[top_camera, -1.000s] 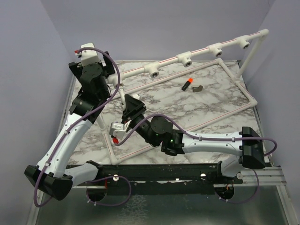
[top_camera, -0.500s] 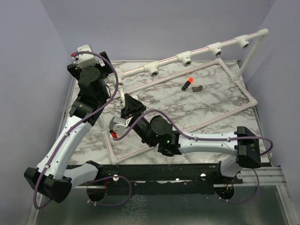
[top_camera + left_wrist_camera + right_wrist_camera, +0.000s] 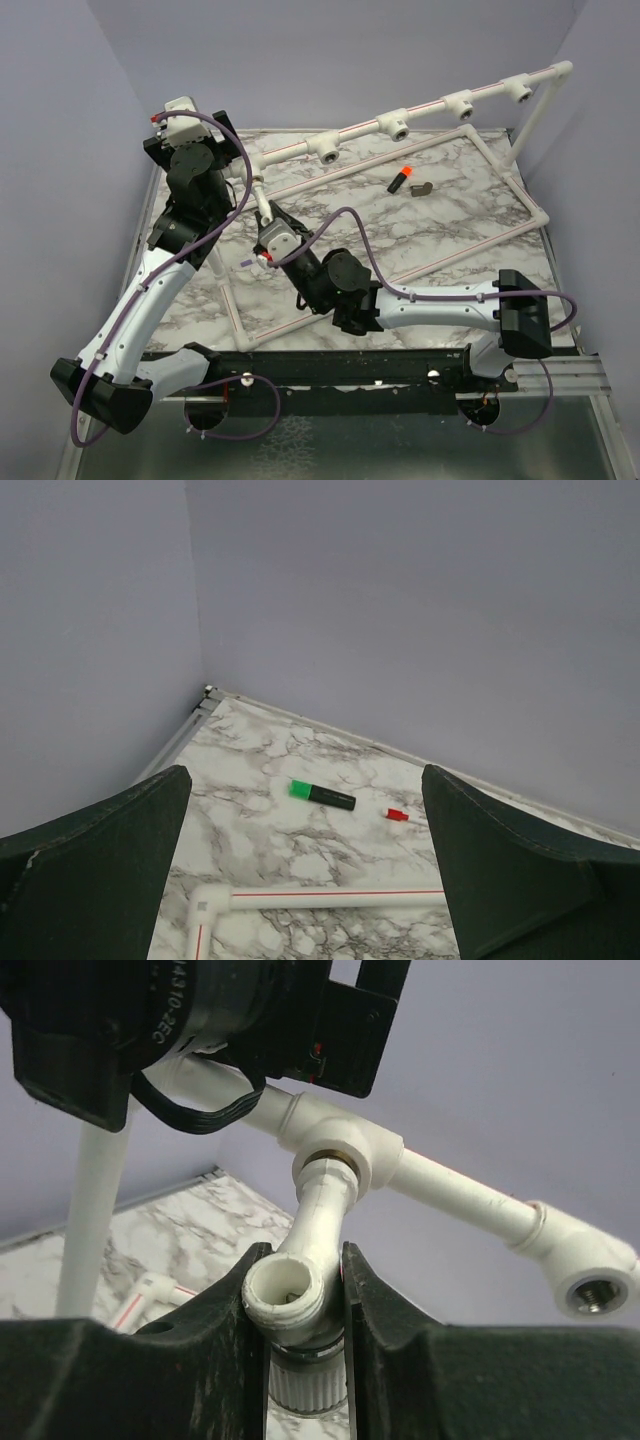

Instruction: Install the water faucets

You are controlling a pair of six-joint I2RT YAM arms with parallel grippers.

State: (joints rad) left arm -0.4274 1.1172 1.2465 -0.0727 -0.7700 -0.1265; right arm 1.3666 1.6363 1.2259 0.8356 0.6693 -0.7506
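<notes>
My right gripper (image 3: 297, 1255) is shut on a white tap-shaped faucet (image 3: 300, 1260) with an open round spout and a ribbed knob below it. Its stem meets the brass-ringed mouth of a white tee socket (image 3: 365, 1155). In the top view this gripper (image 3: 268, 222) is at the left end of the pipe rail (image 3: 360, 135). A small grey metal faucet (image 3: 421, 189) lies on the marble table by a black stick with an orange tip (image 3: 401, 179). My left gripper (image 3: 305, 772) is open and empty, held high over the back left corner.
The white pipe frame (image 3: 520, 200) runs around the table, with several more empty tee sockets (image 3: 397, 127) along the raised rail; one shows close by (image 3: 590, 1295). A green-capped black marker (image 3: 322, 795) and a small red cap (image 3: 397, 814) lie near the back left corner.
My right gripper has stayed at the left end of the rail, turning its wrist with the white faucet in it. The left arm shifted slightly early on, then held.
</notes>
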